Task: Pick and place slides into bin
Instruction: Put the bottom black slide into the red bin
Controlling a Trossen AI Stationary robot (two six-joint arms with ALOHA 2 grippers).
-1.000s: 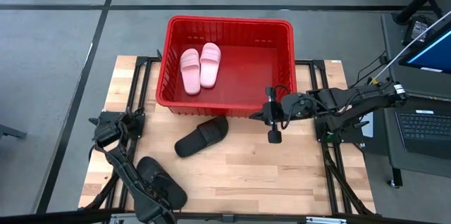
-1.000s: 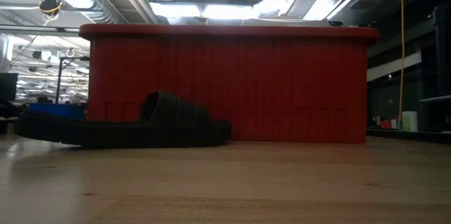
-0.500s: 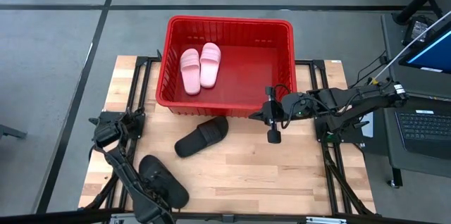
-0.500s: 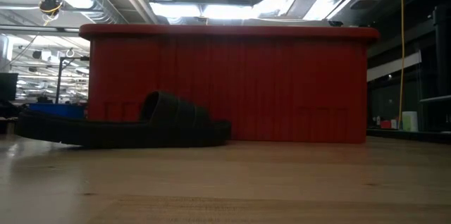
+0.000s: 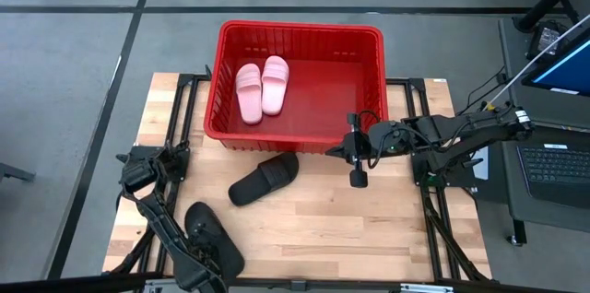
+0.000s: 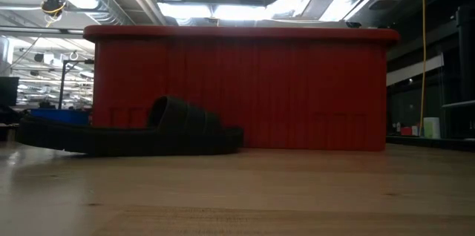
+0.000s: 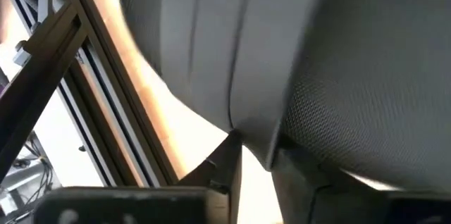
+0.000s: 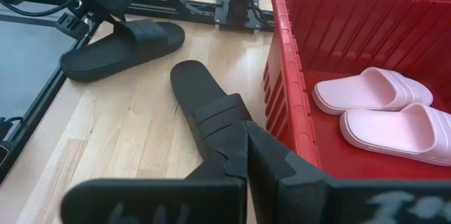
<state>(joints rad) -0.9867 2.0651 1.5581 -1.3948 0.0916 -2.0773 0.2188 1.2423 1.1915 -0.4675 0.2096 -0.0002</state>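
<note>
My left gripper sits at the table's near left corner, on the black slide lying there, and my wrist camera shows my dark fingers closed on the edge of that slide, whose strap and grey sole fill much of the picture's upper right; how much of the slide is pinched I cannot make out, since it is so close and partly blurred. From above, my own arm covers part of this slide and the picture's lower edge cuts off the gripper body. My right gripper hangs with its fingers pressed together, holding nothing, just beside the bin's near right corner. The second black slide lies on the wood between the two grippers, its toe end touching or almost touching the bin's near wall, and in the table-level picture it lies flat in front of the red wall. The two pale pink slides lie side by side inside the bin, toward its left wall, hidden from the table-level camera
</note>
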